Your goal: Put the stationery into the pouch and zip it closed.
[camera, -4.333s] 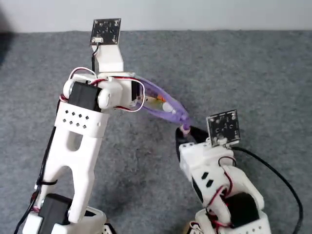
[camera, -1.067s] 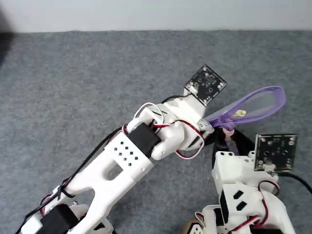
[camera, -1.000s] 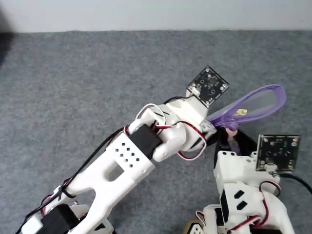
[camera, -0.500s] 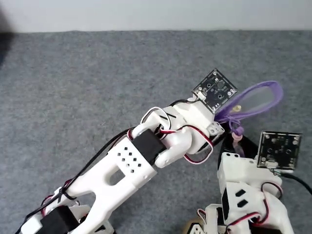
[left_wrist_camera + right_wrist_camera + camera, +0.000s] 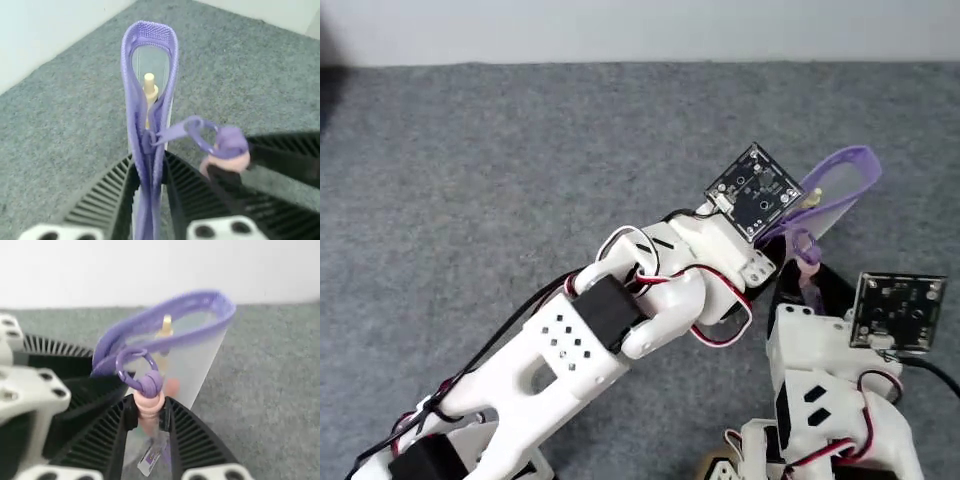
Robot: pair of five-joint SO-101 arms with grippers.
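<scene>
Nearest in the high view are the 2 white arms, the left one running slantwise across the grey table [image 5: 520,150] to meet the right one, which rises short beside it. The left pincer [image 5: 149,172] is closed tight on the purple zip band of the pouch [image 5: 150,35], its 2 ribbed black jaws pressed flat against either side of the band. Just beside it, the right pincer [image 5: 148,415] is clamped on the pink zip pull [image 5: 148,407], which hangs from a purple bead and ring tied to the zip.

Beyond both pincers the pouch [image 5: 840,170] sticks out edge-on, held up between them, clear-sided with purple edging. Past the slider its mouth gapes as a narrow loop. Inside, 1 pale yellow stationery piece [image 5: 149,87] stands lengthwise, its tip showing through the opening [image 5: 165,327]. Whether the pouch's far end touches the table cannot be told.

Farther off the table's grey surface runs to a white wall [image 5: 620,30].
</scene>
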